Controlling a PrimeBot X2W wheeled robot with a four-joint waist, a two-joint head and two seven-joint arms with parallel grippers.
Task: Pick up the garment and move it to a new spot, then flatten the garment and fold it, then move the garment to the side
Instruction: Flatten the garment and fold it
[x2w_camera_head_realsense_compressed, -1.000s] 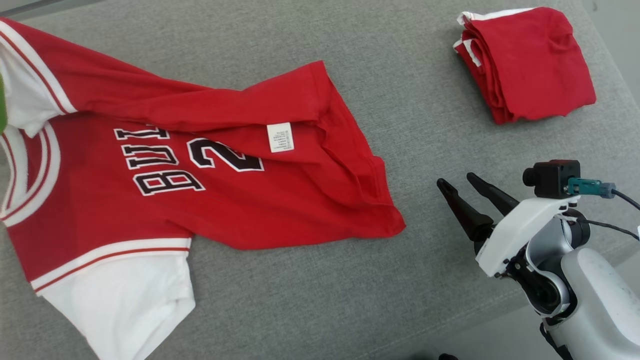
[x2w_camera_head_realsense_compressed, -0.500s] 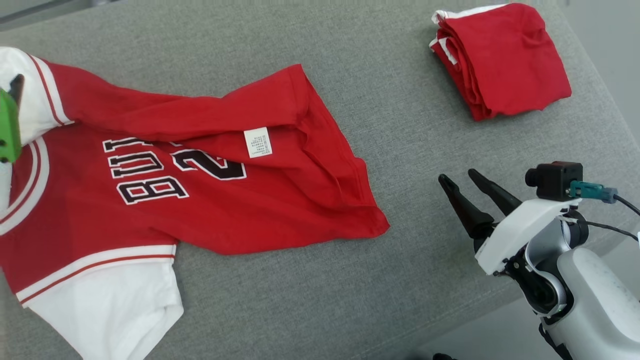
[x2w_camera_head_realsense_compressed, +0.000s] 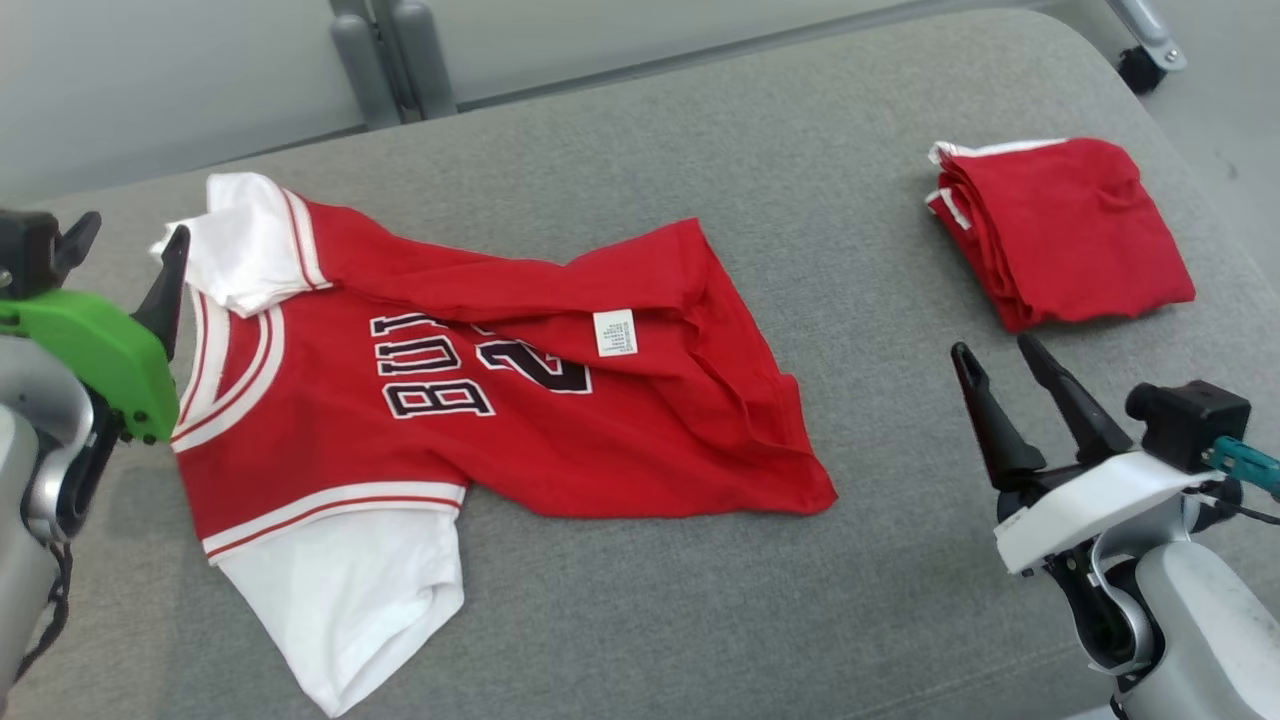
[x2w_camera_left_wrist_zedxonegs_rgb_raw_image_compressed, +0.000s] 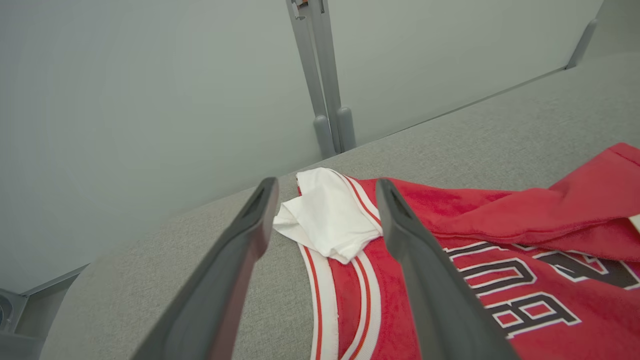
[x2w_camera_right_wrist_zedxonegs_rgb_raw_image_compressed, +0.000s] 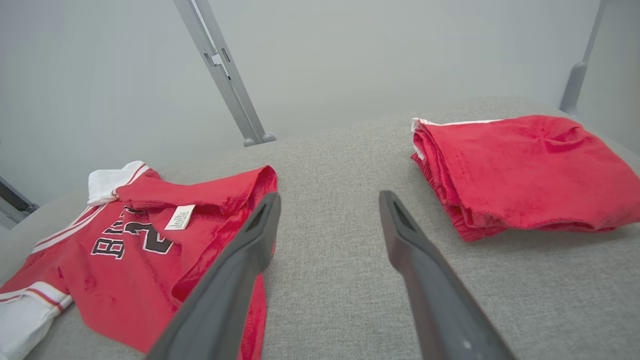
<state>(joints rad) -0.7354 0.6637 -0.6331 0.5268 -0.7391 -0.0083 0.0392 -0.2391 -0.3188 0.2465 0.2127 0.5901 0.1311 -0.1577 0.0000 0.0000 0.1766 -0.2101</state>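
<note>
The jersey (x2w_camera_head_realsense_compressed: 420, 430) is lying on the left half of the grey pad (x2w_camera_head_realsense_compressed: 700, 620), its long axis running left to right, with the collar toward the left edge. The left gripper (x2w_camera_head_realsense_compressed: 137, 225) is hovering beside the collar, fingers spread and empty. The right gripper (x2w_camera_head_realsense_compressed: 994, 345) is gaping empty near the right edge. A folded garment (x2w_camera_head_realsense_compressed: 1075, 235) is sitting by the far right corner.

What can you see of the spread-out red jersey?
The jersey is soft-looking red cloth with white sleeves, striped white trim and black lettering. It lies front up on the grey cushion, rumpled, not flat: its far edge is folded over, hiding part of the print and showing a white label.
</note>
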